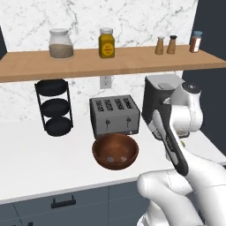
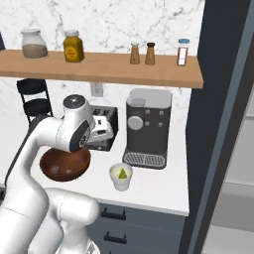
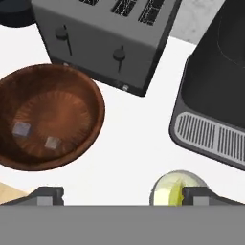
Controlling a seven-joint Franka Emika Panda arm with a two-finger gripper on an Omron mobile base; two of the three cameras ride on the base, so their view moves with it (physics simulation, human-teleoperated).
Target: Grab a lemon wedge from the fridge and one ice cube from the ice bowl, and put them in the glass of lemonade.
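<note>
The glass of lemonade [image 2: 121, 176] stands on the white counter in front of the coffee machine, with the lemon wedge [image 2: 120, 173] lying in its pale liquid. In the hand view the glass of lemonade [image 3: 165, 190] sits at the bottom, just inside the right fingertip [image 3: 201, 195], and the lemon wedge [image 3: 175, 193] shows yellow in it. My gripper [image 3: 123, 196] is open, with nothing between its fingers. It hangs above the counter between the glass and the ice bowl [image 3: 48, 117]. Two ice cubes [image 3: 21, 128] [image 3: 51, 142] lie in that bowl. The ice bowl [image 1: 115, 151] sits before the toaster.
A grey toaster [image 1: 114, 115] stands behind the bowl and a dark coffee machine [image 2: 148, 126] to its right. A black tiered rack [image 1: 54, 108] stands at the left. The wooden shelf [image 1: 110, 62] overhead holds jars and shakers. The fridge [image 2: 218, 99] rises at the right.
</note>
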